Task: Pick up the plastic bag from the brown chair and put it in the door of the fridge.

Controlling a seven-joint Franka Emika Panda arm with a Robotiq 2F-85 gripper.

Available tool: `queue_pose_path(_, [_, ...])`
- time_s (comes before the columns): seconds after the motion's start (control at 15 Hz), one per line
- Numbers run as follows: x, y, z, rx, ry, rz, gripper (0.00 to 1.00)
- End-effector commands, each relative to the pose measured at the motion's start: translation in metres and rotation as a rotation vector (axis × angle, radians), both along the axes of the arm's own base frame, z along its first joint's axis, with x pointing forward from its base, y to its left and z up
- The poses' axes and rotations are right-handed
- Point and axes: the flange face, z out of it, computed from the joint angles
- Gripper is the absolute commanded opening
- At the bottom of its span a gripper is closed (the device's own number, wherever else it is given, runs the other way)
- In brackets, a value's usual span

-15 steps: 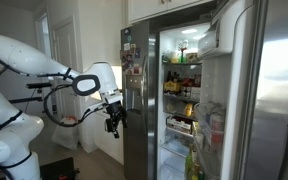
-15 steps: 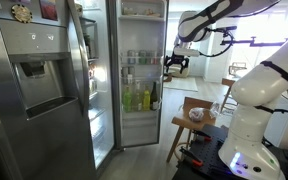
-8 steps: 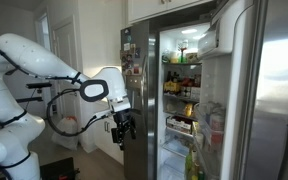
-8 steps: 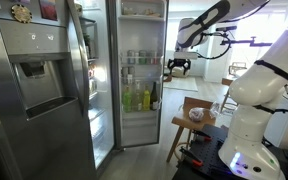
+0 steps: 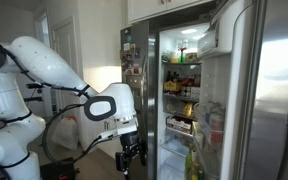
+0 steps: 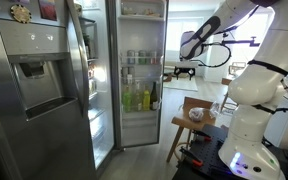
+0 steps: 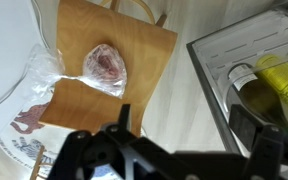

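Our end effector [image 7: 184,120] hangs spread and empty above the chair seat [image 7: 149,50], the bag [image 7: 104,68] near its middle. Descending off-line, we might snag the clear bag [image 7: 29,95] draped over one edge, or pinch only slippery film.

Home kitchen (stocked fridge [image 5: 136,100], cabinets [image 5: 169,8])

Arm [image 5: 44,65] is made of glossy white rounded segments, seen in both exterior views. A dark grey ring is set into the white wrist housing [image 5: 112,103]. A black cable [image 5: 56,125] is looped at 8 o'clock of the housing. A black gripper [image 5: 131,156] is fitted at 5 o'clock, and is blurred dark in the wrist view. The base [image 6: 246,130] is white and bulbous.
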Motion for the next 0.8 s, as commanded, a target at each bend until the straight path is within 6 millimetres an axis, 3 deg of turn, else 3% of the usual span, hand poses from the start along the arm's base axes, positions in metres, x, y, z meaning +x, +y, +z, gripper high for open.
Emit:
queue_pose_path(0.0, [-0.003, -0.026, -0.02, -0.012, 0.011, -0.067, 1.0])
queue_pose_path(0.73, [-0.054, -0.087, -0.093, -0.016, 0.035, -0.158, 1.0])
